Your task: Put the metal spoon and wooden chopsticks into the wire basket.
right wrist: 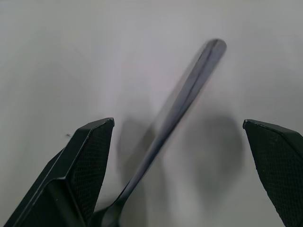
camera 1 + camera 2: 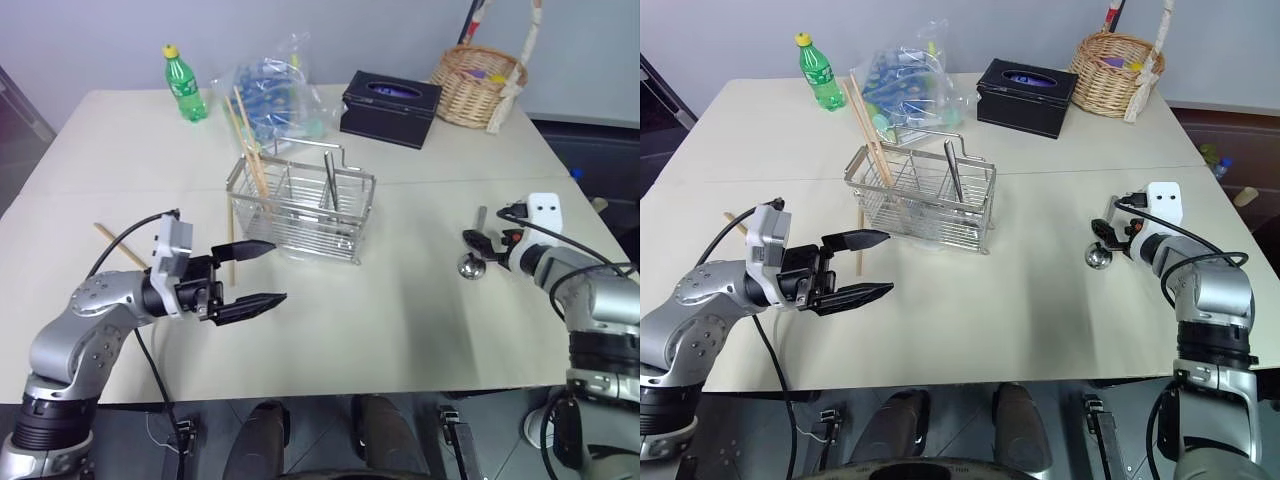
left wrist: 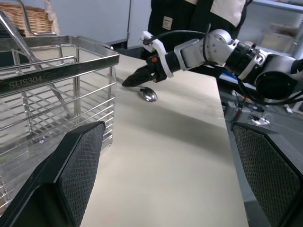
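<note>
Nearest to us, at about 8 o'clock on the bench (image 2: 400, 330), our left gripper (image 2: 262, 272) hangs well above the surface with its 2 fingers spread wide and nothing between them, pointing toward 3 o'clock. Beside it, 1 loose wooden chopstick (image 2: 232, 240) lies on the bench just in front of the rack's near-left corner, and another chopstick (image 2: 120, 246) lies further out toward 9 o'clock, partly behind our left arm.

At 3 o'clock our right gripper (image 2: 1108, 232) is low over the bench, released and wide apart. The metal spoon (image 2: 474, 252) lies flat on the bench right at its fingertips; in the right wrist view the handle (image 1: 180, 109) runs between the 2 fingers without either touching it.

Toward the centre, around 1 o'clock from the left gripper, stands the wire basket (image 2: 300, 205), upright. Several wooden chopsticks (image 2: 248, 150) lean in its left compartment, tips well above the rim. A metal utensil (image 2: 954, 172) stands in a right-hand compartment.

Beyond, at 12 o'clock, we see a clear plastic bag (image 2: 275, 100) and a black tissue box (image 2: 390, 108). A green bottle (image 2: 184, 84) stands at 11 o'clock and a wicker basket (image 2: 478, 85) at 1 o'clock.
</note>
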Motion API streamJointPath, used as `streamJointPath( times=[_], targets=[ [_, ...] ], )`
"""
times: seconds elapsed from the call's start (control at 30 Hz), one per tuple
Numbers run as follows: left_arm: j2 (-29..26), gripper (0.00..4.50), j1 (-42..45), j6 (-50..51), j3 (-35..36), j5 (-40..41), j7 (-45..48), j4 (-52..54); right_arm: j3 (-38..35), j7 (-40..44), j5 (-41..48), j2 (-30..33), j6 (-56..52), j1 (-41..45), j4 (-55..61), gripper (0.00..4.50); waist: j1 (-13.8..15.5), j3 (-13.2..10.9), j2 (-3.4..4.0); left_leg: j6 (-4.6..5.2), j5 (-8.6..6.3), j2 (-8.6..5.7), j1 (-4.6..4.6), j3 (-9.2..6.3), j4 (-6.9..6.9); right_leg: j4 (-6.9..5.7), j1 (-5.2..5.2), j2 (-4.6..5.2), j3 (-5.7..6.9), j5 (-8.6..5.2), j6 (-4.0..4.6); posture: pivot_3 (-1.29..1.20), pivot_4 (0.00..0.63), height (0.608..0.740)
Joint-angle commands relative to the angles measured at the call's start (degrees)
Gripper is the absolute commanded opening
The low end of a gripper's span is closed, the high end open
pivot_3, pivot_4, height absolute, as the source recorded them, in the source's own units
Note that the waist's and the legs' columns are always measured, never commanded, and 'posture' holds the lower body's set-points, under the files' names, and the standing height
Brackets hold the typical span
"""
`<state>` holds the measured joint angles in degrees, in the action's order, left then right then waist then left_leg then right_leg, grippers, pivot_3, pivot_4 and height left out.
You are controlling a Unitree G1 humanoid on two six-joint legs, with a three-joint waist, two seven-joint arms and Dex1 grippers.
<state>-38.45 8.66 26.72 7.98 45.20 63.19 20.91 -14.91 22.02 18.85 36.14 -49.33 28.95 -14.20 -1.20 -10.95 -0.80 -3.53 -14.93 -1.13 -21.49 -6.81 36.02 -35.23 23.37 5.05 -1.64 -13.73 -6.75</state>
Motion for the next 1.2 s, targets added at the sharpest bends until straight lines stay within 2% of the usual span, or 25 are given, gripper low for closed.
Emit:
streamJointPath(
  times=[0.03, 0.47, 0.6, 0.73, 0.83, 1.1, 1.2],
  targets=[
    [0.4, 4.46, -0.5, -1.5, 0.1, -0.8, -0.5, 2.1, 1.9, 1.5, -0.3, 1.3, -4.1, 3.9, -2.2, 4.5, -0.1, 0.0, 0.0, 0.0, 0.0, 0.0, 0.01, 0.01, 0.01, 0.0, 0.0, 0.0, 0.0, 0.02, -0.04, 0.0, 0.15, 0.74],
    [1.8, 4.46, -1.7, -8.1, -2.5, -6.8, 0.8, 0.6, 5.9, 2.4, -2.5, -1.1, -7.1, 7.7, -7.8, 4.5, -1.2, 0.1, -0.13, 0.0, 0.0, 0.01, 0.07, 0.01, 0.04, 0.0, -0.08, -0.01, 0.0, 0.01, -0.01, 0.0, 0.15, 0.74],
    [2.1, 4.5, -1.3, -8.7, -2.4, -7.2, 0.7, -0.1, 5.5, 2.3, -2.8, -1.4, -7.3, 7.9, -8.2, 3.29, -1.4, 0.1, -0.13, 0.0, 0.0, 0.03, 0.09, 0.0, 0.02, -0.01, -0.08, -0.03, 0.0, 0.06, -0.1, 0.0, 0.15, 0.74],
    [2.2, 4.5, -0.8, -9.6, -2.1, -7.9, 0.8, -1.1, 5.1, 2.4, -3.1, -1.8, -7.2, 8.1, -8.6, 1.28, -1.4, 0.1, -0.13, 0.01, -0.01, 0.04, 0.1, 0.0, 0.02, -0.01, -0.08, -0.04, 0.0, 0.07, -0.12, 0.0, 0.15, 0.74],
    [2.0, 4.5, -0.6, -10.3, -2.1, -8.4, 1.0, -1.8, 4.9, 2.3, -3.2, -2.2, -7.4, 8.5, -8.7, 0.01, -1.4, 0.1, -0.13, 0.01, -0.01, 0.05, 0.11, 0.0, 0.02, -0.01, -0.09, -0.05, 0.0, 0.07, -0.13, 0.0, 0.15, 0.74],
    [2.2, 4.5, 0.1, -11.7, -2.1, -9.5, 1.1, -3.2, 4.5, 0.8, -3.8, -2.5, -6.1, 8.4, -7.5, 0.01, -1.3, 0.1, -0.17, 0.01, -0.01, 0.04, 0.11, 0.0, 0.06, 0.0, -0.13, -0.04, 0.0, 0.08, -0.13, 0.0, 0.15, 0.74],
    [2.4, 4.5, 0.2, -11.8, -1.7, -9.4, 0.5, -3.4, 3.1, -2.3, -5.5, -2.7, 1.0, 8.8, -5.4, 0.01, -1.4, 0.1, -0.17, 0.01, -0.01, 0.04, 0.1, 0.0, 0.08, 0.01, -0.13, -0.04, 0.0, 0.08, -0.13, 0.0, 0.15, 0.74]
  ],
)
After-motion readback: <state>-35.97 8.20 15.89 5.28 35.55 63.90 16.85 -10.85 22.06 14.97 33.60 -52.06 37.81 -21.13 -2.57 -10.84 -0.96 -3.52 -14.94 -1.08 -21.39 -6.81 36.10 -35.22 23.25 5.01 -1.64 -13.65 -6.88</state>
